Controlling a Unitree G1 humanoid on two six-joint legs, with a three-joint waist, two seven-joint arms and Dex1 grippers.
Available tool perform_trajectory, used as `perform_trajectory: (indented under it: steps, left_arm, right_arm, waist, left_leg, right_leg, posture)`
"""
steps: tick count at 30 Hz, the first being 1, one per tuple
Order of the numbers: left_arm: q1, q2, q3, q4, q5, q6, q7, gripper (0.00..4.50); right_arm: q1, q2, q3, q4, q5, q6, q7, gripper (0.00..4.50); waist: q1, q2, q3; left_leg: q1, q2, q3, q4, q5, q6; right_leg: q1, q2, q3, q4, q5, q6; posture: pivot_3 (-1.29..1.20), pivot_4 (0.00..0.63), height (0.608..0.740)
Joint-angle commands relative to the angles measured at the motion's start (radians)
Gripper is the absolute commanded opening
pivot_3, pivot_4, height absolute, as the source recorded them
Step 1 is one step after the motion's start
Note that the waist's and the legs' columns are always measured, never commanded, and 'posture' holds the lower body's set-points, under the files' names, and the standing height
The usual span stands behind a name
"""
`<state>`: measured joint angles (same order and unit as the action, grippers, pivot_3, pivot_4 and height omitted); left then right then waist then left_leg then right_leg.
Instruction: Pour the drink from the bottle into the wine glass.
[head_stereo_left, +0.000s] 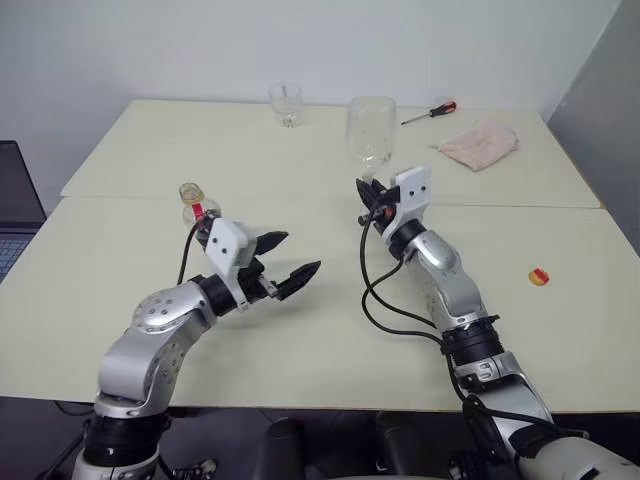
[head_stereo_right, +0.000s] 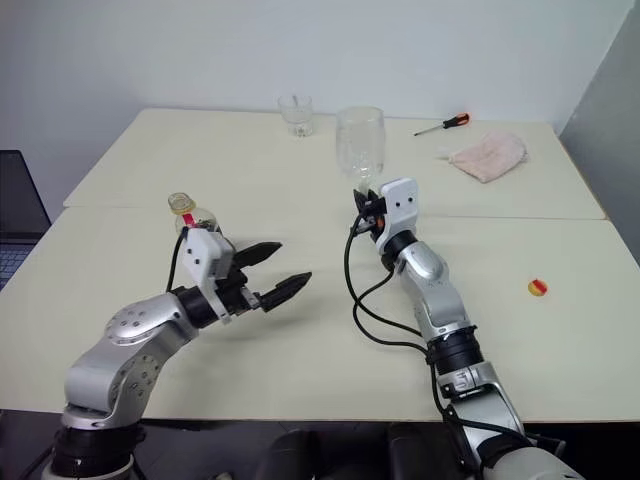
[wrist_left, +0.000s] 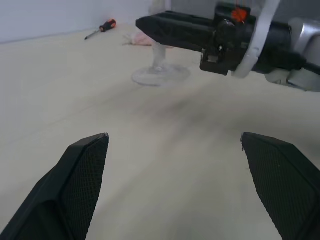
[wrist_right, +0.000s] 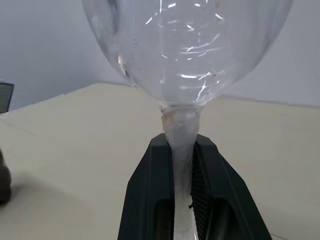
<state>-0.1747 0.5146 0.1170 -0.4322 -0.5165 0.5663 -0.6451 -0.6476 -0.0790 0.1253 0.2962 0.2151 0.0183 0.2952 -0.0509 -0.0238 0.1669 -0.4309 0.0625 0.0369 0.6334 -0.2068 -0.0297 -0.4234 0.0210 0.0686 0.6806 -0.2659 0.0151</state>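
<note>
Right wrist view shows the right gripper (wrist_right: 183, 165) with its fingers clenched on the stem of the wine glass (wrist_right: 187, 55), probably to carry it nearer and set it down for pouring. The left gripper (head_stereo_left: 285, 267) hangs with fingers released wide above the table (head_stereo_left: 330, 340), holding nothing. The bottle (head_stereo_left: 196, 205) stands uncapped at its ten o'clock; the glass is at two o'clock.
</note>
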Motion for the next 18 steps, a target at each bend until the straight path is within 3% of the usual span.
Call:
perform_trajectory:
  steps: [1, 18]
  left_arm:
    - [0.015, 0.001, 0.071, -0.071, -0.056, 0.034, 0.047, 4.50]
    - [0.079, 0.082, 0.122, -0.142, -0.088, 0.057, 0.086, 4.50]
  right_arm:
    - [0.000, 0.010, 0.014, -0.012, -0.025, -0.089, 0.060, 0.17]
    - [0.020, 0.084, 0.013, 0.362, -0.135, -0.329, 0.118, 0.17]
  waist:
    - [-0.001, 0.000, 0.000]
    - [-0.005, -0.001, -0.001]
  left_leg:
    - [0.000, 0.000, 0.000, 0.000, 0.000, 0.000]
    - [0.004, 0.000, -0.001, 0.002, 0.000, 0.000]
  right_leg:
    - [0.000, 0.000, 0.000, 0.000, 0.000, 0.000]
    - [0.003, 0.003, 0.000, 0.001, 0.000, 0.000]
  posture:
    - [0.00, 0.150, 0.740]
    - [0.00, 0.150, 0.740]
